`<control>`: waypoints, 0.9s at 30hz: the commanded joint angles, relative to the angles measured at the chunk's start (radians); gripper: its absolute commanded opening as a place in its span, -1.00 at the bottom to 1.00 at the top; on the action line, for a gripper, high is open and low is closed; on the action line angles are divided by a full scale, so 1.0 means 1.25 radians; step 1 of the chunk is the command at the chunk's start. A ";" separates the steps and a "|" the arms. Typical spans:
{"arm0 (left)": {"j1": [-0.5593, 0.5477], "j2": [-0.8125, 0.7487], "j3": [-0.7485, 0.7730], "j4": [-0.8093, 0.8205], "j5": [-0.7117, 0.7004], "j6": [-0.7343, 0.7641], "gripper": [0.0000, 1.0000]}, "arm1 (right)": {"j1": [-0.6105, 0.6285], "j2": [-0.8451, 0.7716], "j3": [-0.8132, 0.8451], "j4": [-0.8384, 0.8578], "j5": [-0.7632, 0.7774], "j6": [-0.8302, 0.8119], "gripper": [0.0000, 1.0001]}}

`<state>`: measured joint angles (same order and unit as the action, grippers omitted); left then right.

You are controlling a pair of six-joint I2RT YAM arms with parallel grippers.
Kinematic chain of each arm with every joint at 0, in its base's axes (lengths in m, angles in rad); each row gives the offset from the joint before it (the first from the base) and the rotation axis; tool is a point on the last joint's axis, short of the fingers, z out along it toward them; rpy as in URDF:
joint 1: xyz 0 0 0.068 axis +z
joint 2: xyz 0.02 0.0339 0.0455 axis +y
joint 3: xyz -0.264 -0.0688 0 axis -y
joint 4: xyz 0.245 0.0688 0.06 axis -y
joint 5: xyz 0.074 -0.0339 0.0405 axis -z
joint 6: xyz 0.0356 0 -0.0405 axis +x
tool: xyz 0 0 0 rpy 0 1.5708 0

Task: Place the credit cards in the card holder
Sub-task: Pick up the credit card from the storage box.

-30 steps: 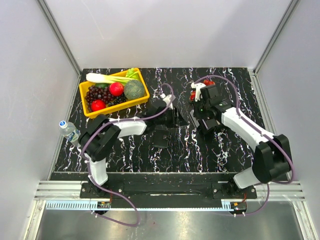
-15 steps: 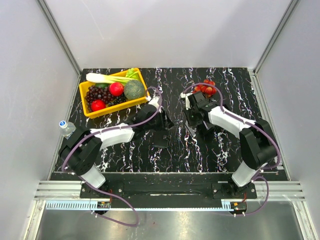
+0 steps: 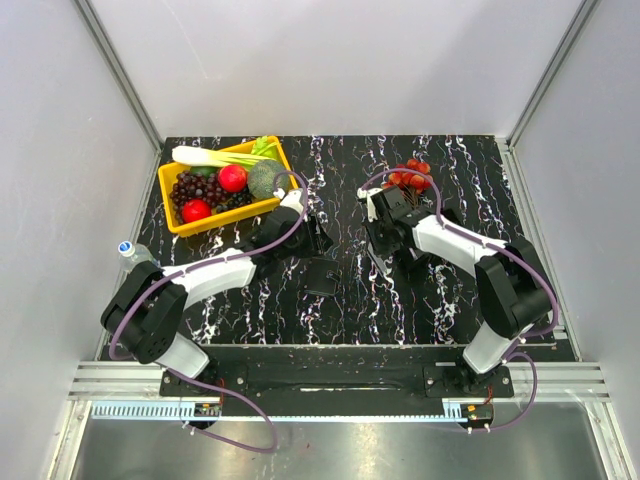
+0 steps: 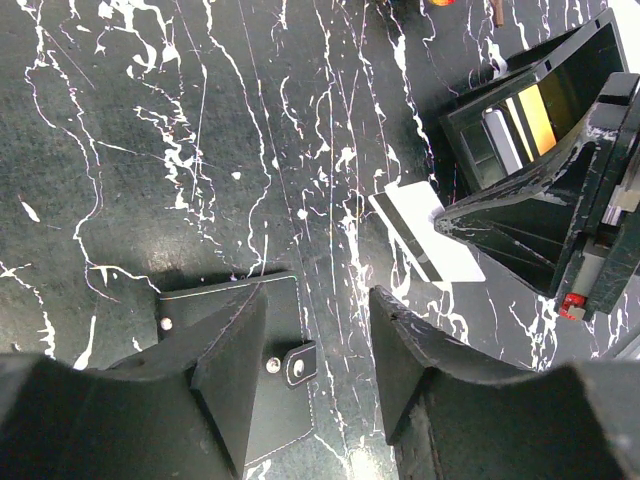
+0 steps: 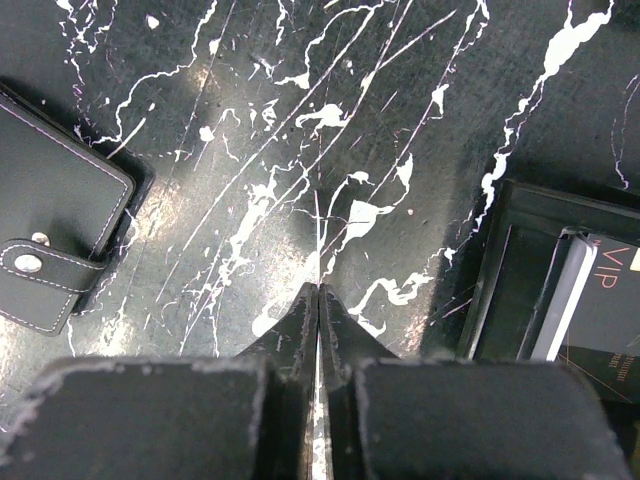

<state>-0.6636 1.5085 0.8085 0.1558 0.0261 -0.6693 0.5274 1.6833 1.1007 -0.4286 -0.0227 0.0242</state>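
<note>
White card in right pincer, wallet closed

black marble-look table holds a yellow basket, the closed card holder, a black tray, and probably tomatoes.

The small flat black stitched card holder lies closed on the dark marbled counter, its strap snapped over one edge. Near it, a thin white credit card with a dark stripe is pinched at one edge by the right hand. A gold card and a pale card stand on edge in a black tray.
</note>
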 commanded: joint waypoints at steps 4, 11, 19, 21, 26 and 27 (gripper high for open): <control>0.002 -0.028 -0.004 0.020 -0.017 0.009 -0.01 | 0.025 -0.008 -0.044 0.027 0.051 0.006 -0.90; 0.003 -0.021 0.002 0.021 -0.017 0.009 -0.01 | 0.031 -0.011 -0.068 0.043 0.051 0.009 -0.83; 0.003 -0.021 0.005 0.020 -0.010 0.016 -0.01 | 0.031 -0.019 -0.060 0.041 0.059 0.010 -1.00; 0.004 -0.020 0.008 0.004 -0.011 0.029 -0.01 | 0.031 -0.033 -0.052 0.042 0.043 0.010 -1.00; 0.004 -0.041 -0.001 -0.037 -0.043 0.092 0.43 | 0.031 -0.087 -0.042 0.063 -0.011 0.087 -1.00; 0.003 -0.050 -0.006 -0.048 -0.053 0.107 0.49 | 0.031 -0.096 -0.044 0.075 -0.033 0.124 -1.00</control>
<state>-0.6632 1.5066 0.8085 0.1272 0.0177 -0.6170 0.5552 1.6596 1.0161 -0.3801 0.0093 0.0601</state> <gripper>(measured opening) 0.687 0.011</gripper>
